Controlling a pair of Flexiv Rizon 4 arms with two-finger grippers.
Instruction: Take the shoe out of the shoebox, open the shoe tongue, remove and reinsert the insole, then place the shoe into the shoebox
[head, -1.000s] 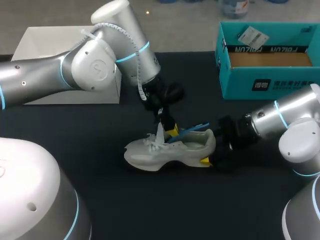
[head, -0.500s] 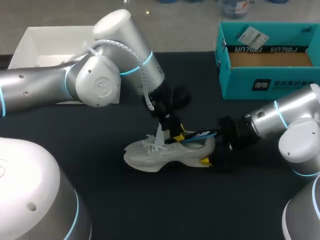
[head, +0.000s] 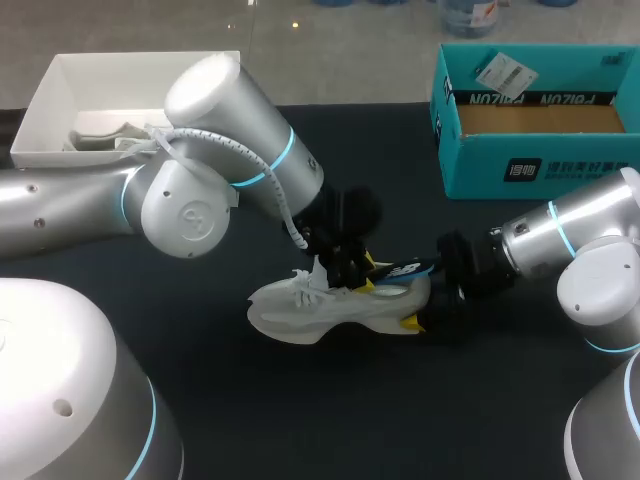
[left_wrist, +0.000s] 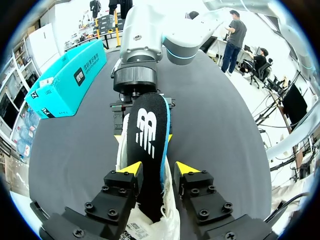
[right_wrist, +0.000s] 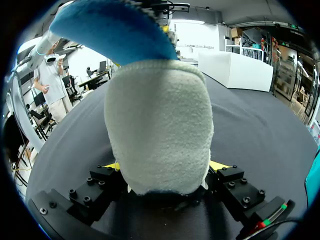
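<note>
A white shoe lies on its sole on the dark table, toe to the left. The black insole with a blue edge sticks out of its opening over the heel. My left gripper hangs over the tongue. In the left wrist view this gripper stands open, the insole lying between the fingers with a gap on one side. My right gripper is at the heel. In the right wrist view the fluffy heel fills the right gripper, both fingers against it.
The open teal shoebox stands at the back right, also in the left wrist view to the left of my right arm. A white box with crumpled paper sits at the back left, partly behind my left arm.
My left gripper has opened off the insole while sliding a little right and lower over the shoe. The insole now lies flatter over the heel. The right arm and shoe have kept still.
</note>
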